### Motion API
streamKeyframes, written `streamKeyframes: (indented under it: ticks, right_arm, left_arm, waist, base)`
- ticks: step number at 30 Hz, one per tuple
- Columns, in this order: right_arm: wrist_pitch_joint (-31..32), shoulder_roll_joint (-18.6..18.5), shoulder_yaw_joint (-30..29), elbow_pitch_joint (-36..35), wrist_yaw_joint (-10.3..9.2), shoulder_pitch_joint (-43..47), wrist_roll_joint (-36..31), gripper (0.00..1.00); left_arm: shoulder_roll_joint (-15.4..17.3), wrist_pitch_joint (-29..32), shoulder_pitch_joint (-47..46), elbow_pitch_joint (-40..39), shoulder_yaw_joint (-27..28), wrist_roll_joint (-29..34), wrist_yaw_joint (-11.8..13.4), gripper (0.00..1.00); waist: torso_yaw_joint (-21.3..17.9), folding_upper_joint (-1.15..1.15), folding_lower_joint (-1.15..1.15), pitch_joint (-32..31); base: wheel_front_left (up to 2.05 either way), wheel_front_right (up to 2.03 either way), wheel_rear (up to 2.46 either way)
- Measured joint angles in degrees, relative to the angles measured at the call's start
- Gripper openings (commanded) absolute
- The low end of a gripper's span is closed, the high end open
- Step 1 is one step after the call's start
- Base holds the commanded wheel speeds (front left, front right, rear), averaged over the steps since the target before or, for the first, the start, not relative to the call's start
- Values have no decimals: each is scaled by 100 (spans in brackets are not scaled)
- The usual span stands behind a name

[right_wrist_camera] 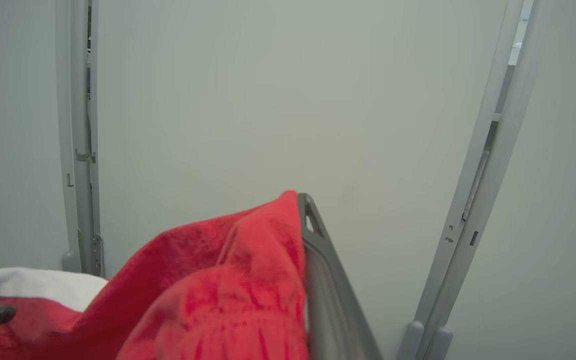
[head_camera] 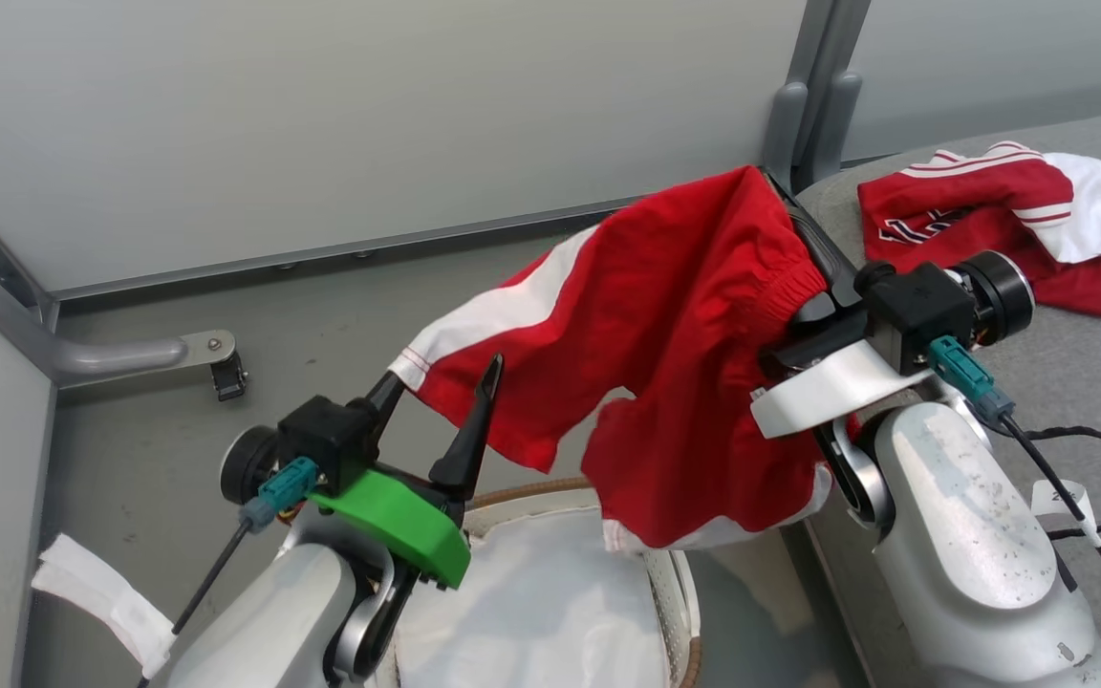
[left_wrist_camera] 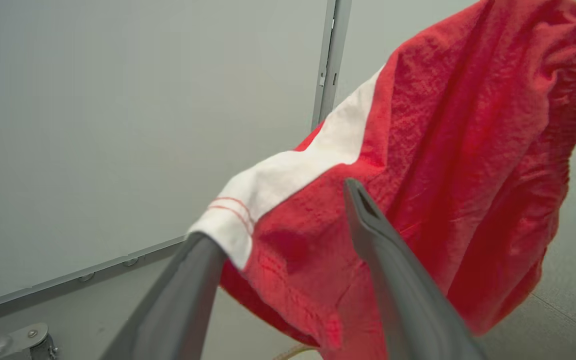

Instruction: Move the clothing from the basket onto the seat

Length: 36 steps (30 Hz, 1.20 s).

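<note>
The red shorts (head_camera: 665, 315) are soft, light and floppy. My right hand (head_camera: 780, 196) pinches their thick waistband shut; my left hand (head_camera: 441, 373) is wide open, holding nothing

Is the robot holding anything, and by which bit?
Yes: the right gripper is shut on the red shorts at the waistband. The left gripper is open; a leg hem only lies at one of its fingers, ungripped.
</note>
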Motion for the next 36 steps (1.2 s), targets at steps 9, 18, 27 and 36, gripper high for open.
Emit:
streamKeyframes:
  ticks: [9, 18, 27, 36]
  right_arm:
    - [0, 0, -438, 36, 0, 371, -204, 0]
    - [0, 0, -778, 26, 0, 569, -304, 0]
    - [0, -2, -1018, 4, 0, 543, -357, 0]
    - [0, -2, -1248, -100, 0, 386, -276, 0]
  left_arm:
    - [-299, -75, 706, 431, 265, 291, -58, 100]
    - [-669, -77, 1137, 572, 761, 739, -328, 100]
    - [-848, -85, 1198, 563, 1088, 1240, -511, 100]
    - [-832, -86, 988, 445, 1238, 1597, -620, 100]
  waist:
    - [-58, 0, 0, -33]
    - [-88, 0, 0, -3]
    - [-406, 0, 0, 76]
    - [-1135, 0, 0, 351]
  base:
    - [0, 0, 0]
    - [0, 0, 0]
    - [0, 0, 0]
    - [0, 0, 0]
